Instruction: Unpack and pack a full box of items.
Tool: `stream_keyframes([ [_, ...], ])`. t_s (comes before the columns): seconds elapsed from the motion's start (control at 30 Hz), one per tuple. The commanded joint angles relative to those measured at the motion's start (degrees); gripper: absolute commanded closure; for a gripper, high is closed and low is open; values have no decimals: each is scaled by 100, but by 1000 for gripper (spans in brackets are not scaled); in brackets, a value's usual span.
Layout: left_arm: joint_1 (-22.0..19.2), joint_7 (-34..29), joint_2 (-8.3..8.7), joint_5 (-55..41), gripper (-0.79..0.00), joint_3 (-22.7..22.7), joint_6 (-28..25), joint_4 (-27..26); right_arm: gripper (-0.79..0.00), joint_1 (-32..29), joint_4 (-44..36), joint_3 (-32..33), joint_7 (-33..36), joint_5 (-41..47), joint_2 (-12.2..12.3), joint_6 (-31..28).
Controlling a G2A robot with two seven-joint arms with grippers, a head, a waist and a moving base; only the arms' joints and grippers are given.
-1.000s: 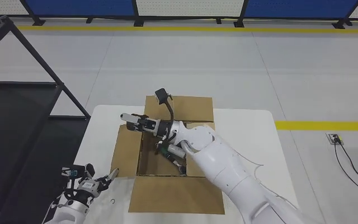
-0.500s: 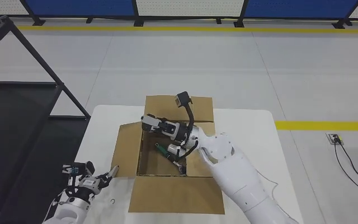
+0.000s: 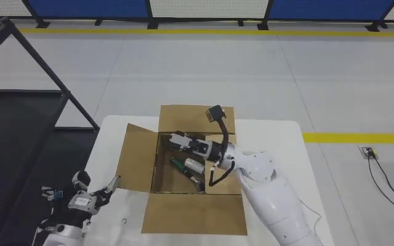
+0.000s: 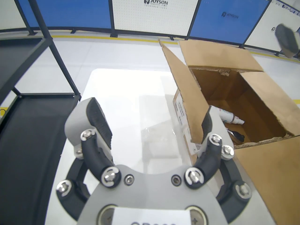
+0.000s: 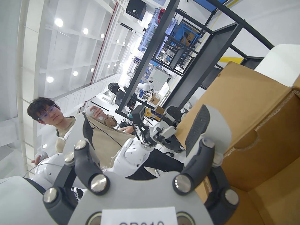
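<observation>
The cardboard box (image 3: 197, 117) stands open in the middle of the white counter (image 3: 277, 141) with all four flaps folded outward, so the opening step looks done. The unpacking looks unfinished: a white bottle (image 3: 196, 163), a green-handled tool (image 3: 180, 166) and a dark item (image 4: 236, 136) lie on the box floor, and the repacking would all come after that. The right pincer (image 3: 177, 138) hangs over the far left corner of the box opening, fingers apart and nothing between them. The left pincer (image 4: 152, 120) sits low near the counter's front left corner, well apart from the box's contents, spread wide and empty. From the top view comes the layout, with the spread flaps and the three things grouped on the floor. The left wrist view adds a white label (image 4: 180, 110) on the box's outer side wall and a look in past the left flap. The right wrist view puts cardboard just beside one finger (image 5: 199, 125); I cannot tell whether they touch.
</observation>
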Motion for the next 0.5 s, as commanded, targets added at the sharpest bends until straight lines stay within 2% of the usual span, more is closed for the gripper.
stream_keyframes([
  [0.0, 142, 123, -13, 3, -785, -33, 42, -286, -785, -173, -198, 199, 148, -9, 71, 21],
  [0.13, 369, 200, -28, 81, -785, -23, -20, -794, -785, -561, -597, 618, 450, 80, 211, 12],
  [0.23, 421, -18, -30, 33, -785, 128, -163, -1069, -785, -873, -920, 942, 628, 117, 314, -16],
  [0.33, 212, -473, -25, -128, -785, 429, -295, -1156, -785, -1202, -1273, 1275, 840, 222, 413, -76],
  [0.47, -299, -1119, -21, -219, -785, 1018, -385, -1094, -785, -1648, -1716, 1752, 1145, 350, 548, -139],
])
